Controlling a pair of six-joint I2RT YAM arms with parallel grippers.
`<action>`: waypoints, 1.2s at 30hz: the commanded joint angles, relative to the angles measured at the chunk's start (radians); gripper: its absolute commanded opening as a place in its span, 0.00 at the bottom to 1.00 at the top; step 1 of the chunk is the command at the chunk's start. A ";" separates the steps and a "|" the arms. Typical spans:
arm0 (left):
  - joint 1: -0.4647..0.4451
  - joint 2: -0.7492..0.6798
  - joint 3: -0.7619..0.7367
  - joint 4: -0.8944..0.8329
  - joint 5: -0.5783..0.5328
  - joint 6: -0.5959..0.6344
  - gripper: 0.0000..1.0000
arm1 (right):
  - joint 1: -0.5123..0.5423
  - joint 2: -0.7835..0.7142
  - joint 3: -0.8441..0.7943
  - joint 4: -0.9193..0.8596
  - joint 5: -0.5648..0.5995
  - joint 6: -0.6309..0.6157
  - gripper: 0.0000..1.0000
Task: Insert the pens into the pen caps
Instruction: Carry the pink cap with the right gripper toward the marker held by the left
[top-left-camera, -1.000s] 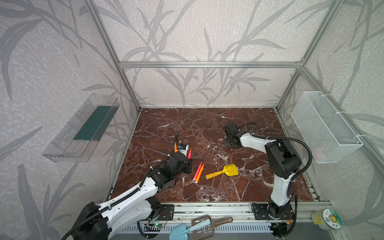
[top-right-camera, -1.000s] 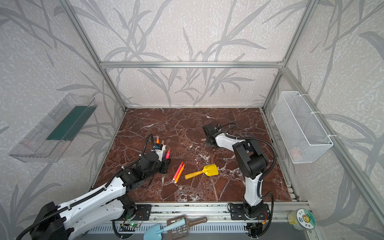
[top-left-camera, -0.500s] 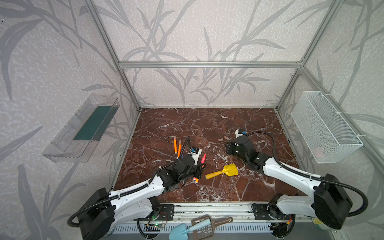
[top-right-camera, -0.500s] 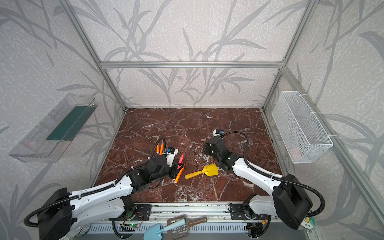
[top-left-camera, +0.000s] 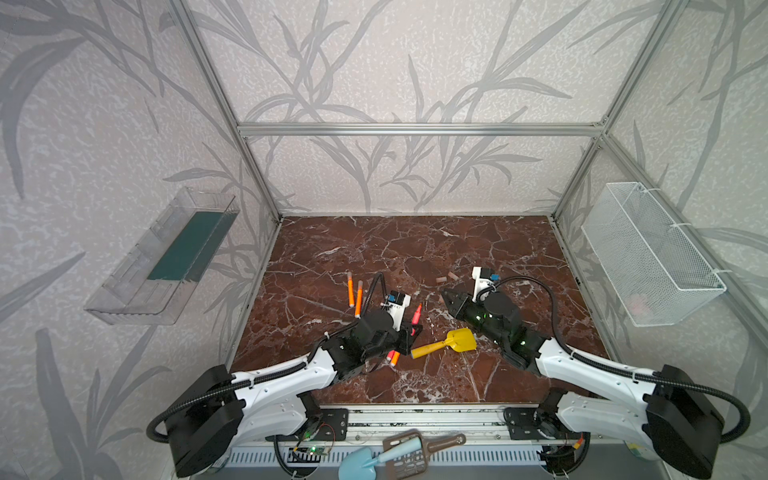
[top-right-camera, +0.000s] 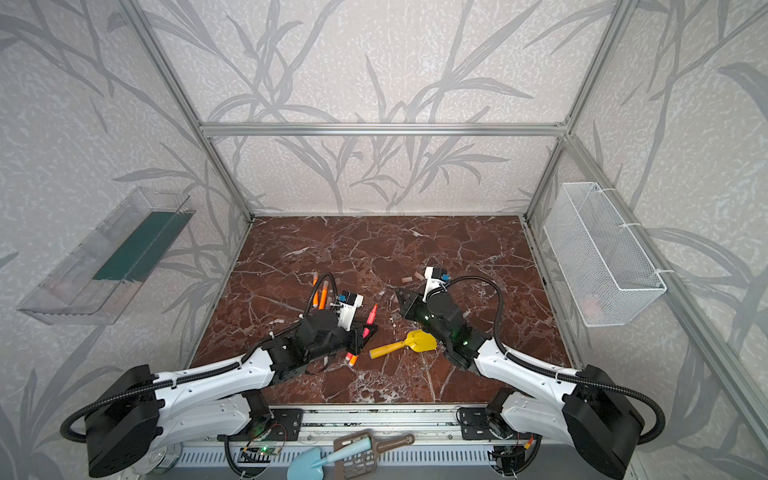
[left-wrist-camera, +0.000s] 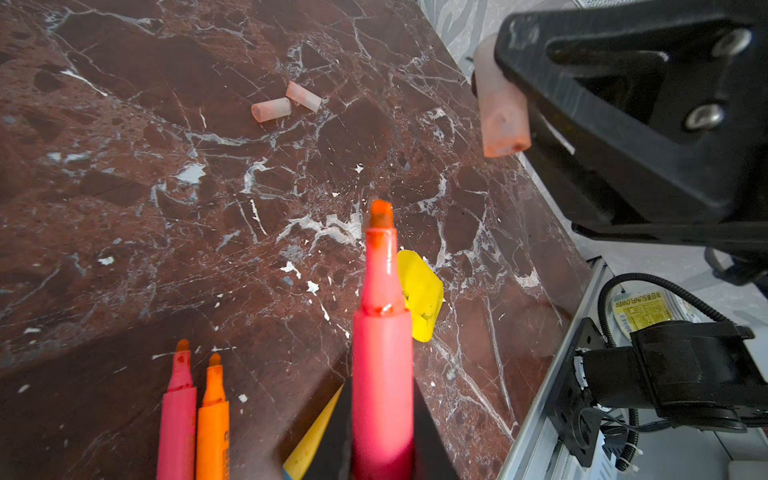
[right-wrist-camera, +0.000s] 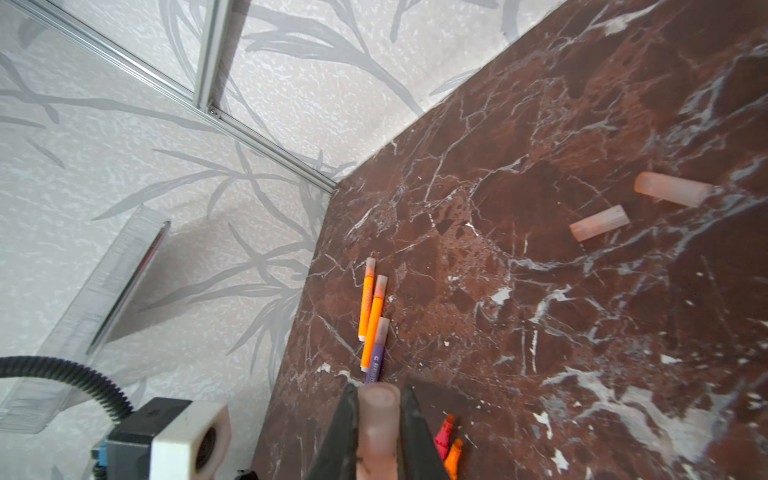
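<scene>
Well inside the table (top-left-camera: 374, 249) edges, left claw (top-left-camera: 410, 333) clamps a pen (left-wrist-camera: 382, 332), right claw (top-left-camera: 448, 298) a cap (left-wrist-camera: 500, 112), seemingly apart.

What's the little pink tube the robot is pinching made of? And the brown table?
The pen cap looks like frosted plastic: pale pink, cloudy, light glowing through it. The table looks like polished reddish-brown marble, with white veins and a soft sheen, though it may be only a printed stone pattern.

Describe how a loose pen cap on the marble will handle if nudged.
Probably rolls: the loose pen cap is a round tube lying sideways on marble. Likely light and stiff: the held cap shows no squashing in the right gripper.
</scene>
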 joint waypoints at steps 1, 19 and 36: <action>-0.006 0.017 0.000 0.064 0.028 -0.022 0.00 | 0.009 0.048 0.002 0.129 -0.037 0.027 0.01; -0.007 0.037 0.005 0.085 0.021 -0.024 0.00 | 0.060 0.148 0.039 0.190 -0.035 0.046 0.00; -0.009 0.048 0.004 0.092 0.026 -0.024 0.00 | 0.061 0.200 0.079 0.192 -0.007 0.026 0.00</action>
